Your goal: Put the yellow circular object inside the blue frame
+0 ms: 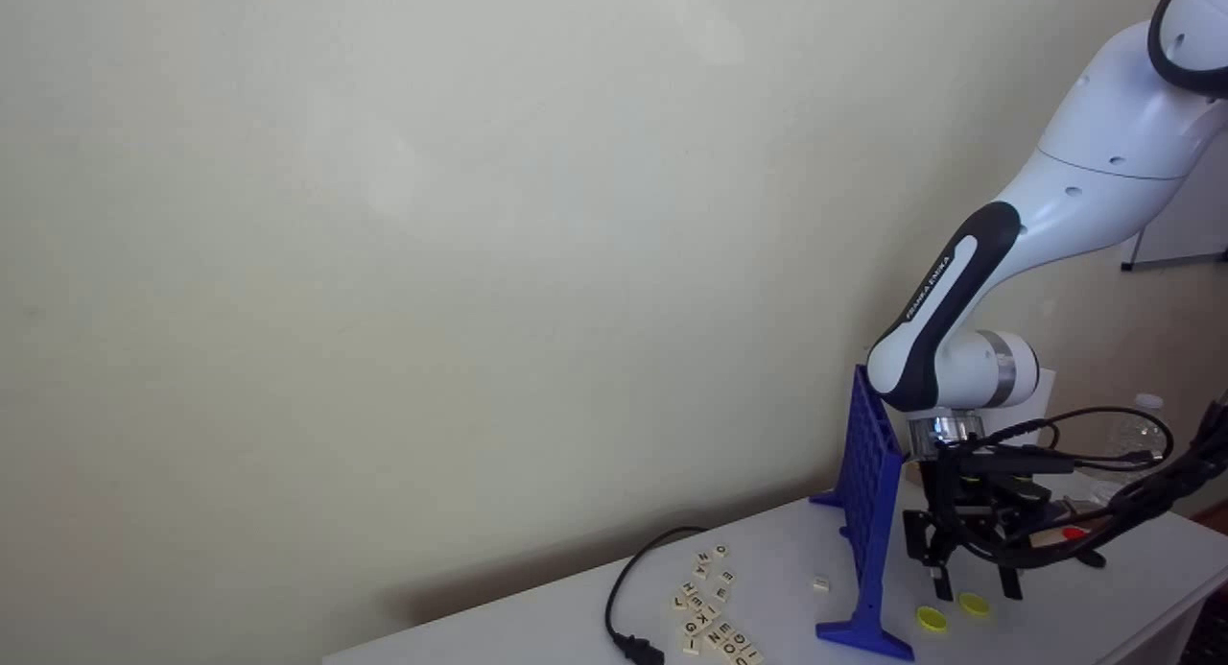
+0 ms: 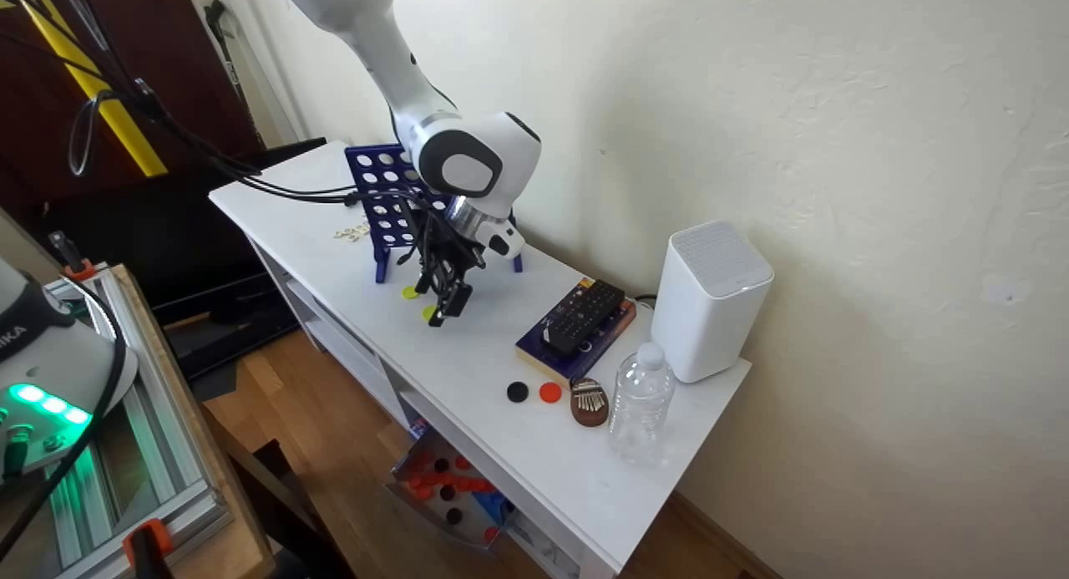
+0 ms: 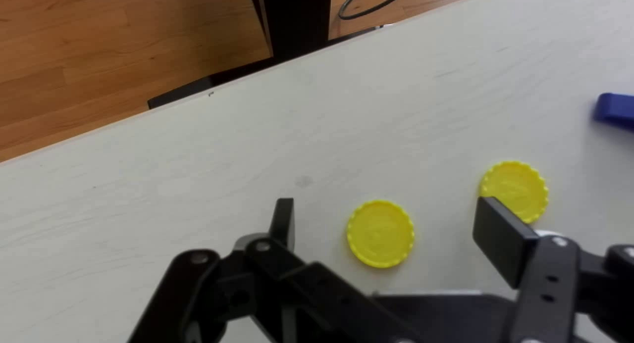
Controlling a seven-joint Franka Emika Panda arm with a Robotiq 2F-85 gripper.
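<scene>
Two yellow discs lie flat on the white table. In the wrist view, a yellow disc (image 3: 380, 234) shows between my open fingers, and another yellow disc (image 3: 515, 190) is partly hidden behind the right fingertip. Both discs also show in an exterior view, the nearer-to-frame disc (image 1: 931, 618) beside the disc (image 1: 974, 604) under my gripper (image 1: 977, 585). My gripper (image 3: 391, 226) is open and empty, pointing down a little above the table. The blue frame (image 1: 868, 483) stands upright close beside the gripper. The arm partly covers the frame (image 2: 376, 169). Only one blue foot (image 3: 616, 109) shows in the wrist view.
Letter tiles (image 1: 705, 612) and a black cable plug (image 1: 641, 649) lie beyond the frame. A book (image 2: 530, 345) with a remote (image 2: 582, 316), a white speaker (image 2: 710, 320), a bottle (image 2: 641, 403), a thumb piano (image 2: 590, 403), a black disc (image 2: 517, 392) and a red disc (image 2: 550, 392) share the table.
</scene>
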